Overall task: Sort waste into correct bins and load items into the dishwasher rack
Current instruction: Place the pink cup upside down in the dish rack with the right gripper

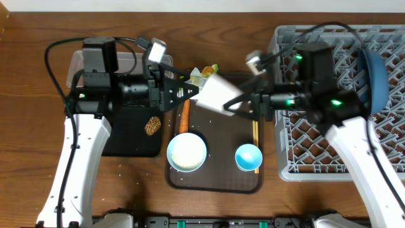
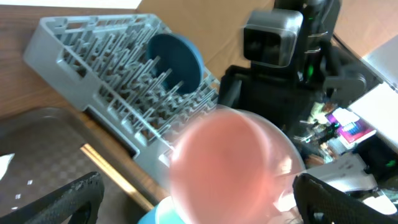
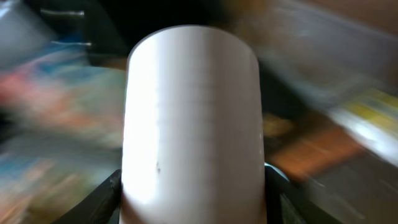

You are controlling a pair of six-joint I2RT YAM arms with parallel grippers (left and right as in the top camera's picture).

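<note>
At the far left a clear tub (image 1: 74, 63) is seen, and just in front of it a black tray (image 1: 130, 142) with a brown lump (image 1: 152, 125) lying in its right end. The left gripper (image 1: 188, 92) is held above the tray's right edge, pointed rightward; in the left wrist view its fingers (image 2: 74, 199) are spread wide, with a gap beside the white cup (image 2: 230, 165). The cup (image 1: 216, 94) is held on its side in the air between the two grippers, over a brown serving tray (image 1: 215, 177) where a carrot (image 1: 184, 117) lies. The right gripper (image 1: 239, 104) is closed on the cup: in the right wrist view its fingers (image 3: 107, 202) are pressed against both sides. At the far right a blue dish (image 1: 374, 76) is stood in the rack (image 1: 304, 158).
</note>
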